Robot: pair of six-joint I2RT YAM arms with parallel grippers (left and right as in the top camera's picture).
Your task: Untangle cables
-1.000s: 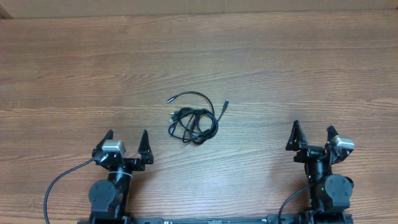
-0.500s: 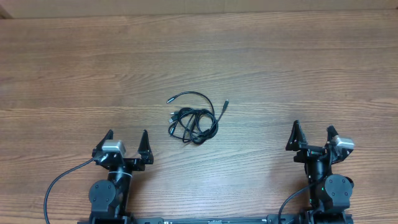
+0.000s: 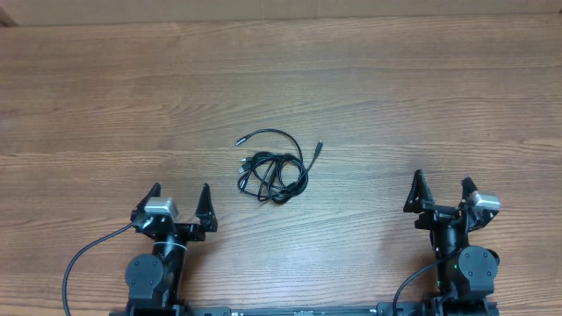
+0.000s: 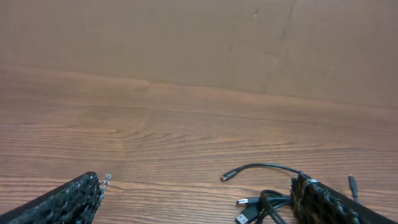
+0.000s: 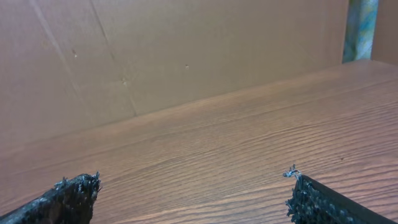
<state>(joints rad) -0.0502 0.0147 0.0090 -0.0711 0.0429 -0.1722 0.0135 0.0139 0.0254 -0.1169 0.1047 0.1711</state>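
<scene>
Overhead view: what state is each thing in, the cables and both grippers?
cables: tangled in one small bundle, flat on the table, plug ends loose, nothing gripping them
left gripper: open, empty, apart from the bundle
right gripper: open, empty, farther from the bundle

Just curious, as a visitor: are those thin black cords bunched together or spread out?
Bunched together: the cables lie in one small overlapping coil on the table, with plug ends poking out.

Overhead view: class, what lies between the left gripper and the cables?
Nothing. In the overhead view, only a bare stretch of wooden table separates the open left gripper from the cables, which lie untouched.
</scene>
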